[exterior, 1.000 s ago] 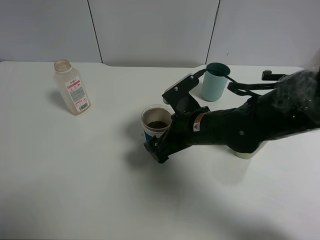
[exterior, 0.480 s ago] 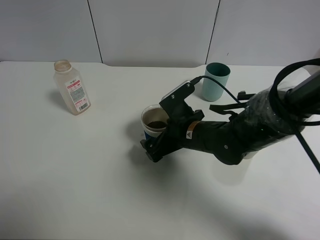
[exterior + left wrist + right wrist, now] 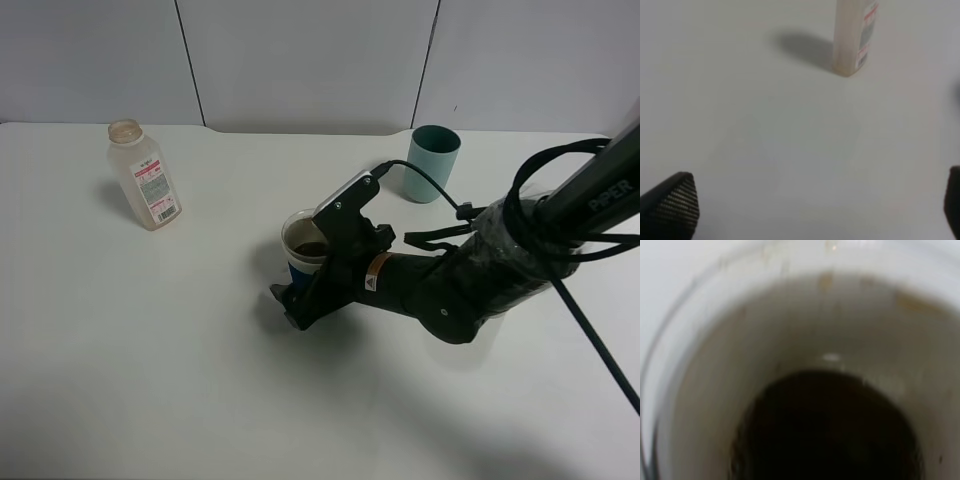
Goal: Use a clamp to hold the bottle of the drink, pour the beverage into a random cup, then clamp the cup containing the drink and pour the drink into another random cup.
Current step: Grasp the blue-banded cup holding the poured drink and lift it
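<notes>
So the paper cup (image 3: 305, 243) is basically the centre of everything here. It stands upright on the white desk (image 3: 150, 380), white up top with a blue band lower down, and there's a dark drink (image 3: 314, 248) pooled in the bottom. The right wrist camera is staring straight down into it: stained inner wall (image 3: 715, 365), dark puddle (image 3: 825, 430), nothing else in frame.

The right hand (image 3: 303, 278) reaches in from the right of the cup on its black arm (image 3: 450, 285) and sits low against it, jaws spread as wide as they go with the cup between them. One fingertip (image 3: 288, 304) pokes out at the cup's near-left side. The other one is hidden behind the cup, so I honestly can't say whether the pads actually touch it.

The bottle (image 3: 145, 175) is well off to the left of the cup and a bit further back, upright, cap off, and it looks about empty. The teal cup (image 3: 433, 163) stands behind and to the right of the paper cup, also upright.

The left hand (image 3: 812, 210) is spread wide too, nothing between its two black fingertips (image 3: 670, 200), just bare desk, with the bottle's lower half (image 3: 855, 35) ahead of it.
</notes>
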### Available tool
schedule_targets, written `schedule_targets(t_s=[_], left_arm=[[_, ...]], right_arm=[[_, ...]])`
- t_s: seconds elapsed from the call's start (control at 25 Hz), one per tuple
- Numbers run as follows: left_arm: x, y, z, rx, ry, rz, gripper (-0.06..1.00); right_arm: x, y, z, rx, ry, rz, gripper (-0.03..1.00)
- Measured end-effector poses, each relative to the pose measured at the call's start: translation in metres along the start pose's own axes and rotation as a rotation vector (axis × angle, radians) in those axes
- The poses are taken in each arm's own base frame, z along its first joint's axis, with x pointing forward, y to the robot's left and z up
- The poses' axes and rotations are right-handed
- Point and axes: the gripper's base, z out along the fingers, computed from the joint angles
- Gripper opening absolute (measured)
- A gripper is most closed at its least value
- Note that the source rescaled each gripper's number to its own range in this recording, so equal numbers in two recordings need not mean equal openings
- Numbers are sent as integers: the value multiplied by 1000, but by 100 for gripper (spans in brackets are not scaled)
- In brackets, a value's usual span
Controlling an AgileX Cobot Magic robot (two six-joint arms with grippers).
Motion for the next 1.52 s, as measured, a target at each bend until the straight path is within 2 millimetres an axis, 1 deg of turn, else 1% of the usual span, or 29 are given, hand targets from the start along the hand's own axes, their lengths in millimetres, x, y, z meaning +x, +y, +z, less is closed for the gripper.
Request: schedule_targets(t_s=[0.12,0.24,0.32,0.56,0.8,0.84,0.88,0.92,0.96,1.0,1.04,1.08,1.52], left_arm=[[0,0,0,0,0,0,100],[0,0,0,0,0,0,100],[0,0,0,0,0,0,100],[0,0,0,0,0,0,100],[0,0,0,0,0,0,100],[0,0,0,0,0,0,100],[0,0,0,0,0,0,100],[0,0,0,0,0,0,100],[0,0,0,0,0,0,100],[0,0,0,0,0,0,100],[0,0,0,0,0,0,100],[0,0,0,0,0,0,100],[0,0,0,0,0,0,100]], right_arm=[[3,0,4,6,-32,-1,100],[13,2,9,4,-12,-4,100],[16,2,10,1,-13,-9,100],[10,3,11,2,-87,-20,100],[9,3,10,1,-106,-22,100],[9,3,10,1,-106,-22,95],[9,3,10,1,-106,-22,83],[9,3,10,1,-106,-22,67],[9,3,10,2,-105,-21,42],[9,3,10,2,-105,-21,10],[8,3,10,2,-108,-22,0],[8,3,10,1,-107,-22,3],[7,4,10,-1,-103,-23,3]])
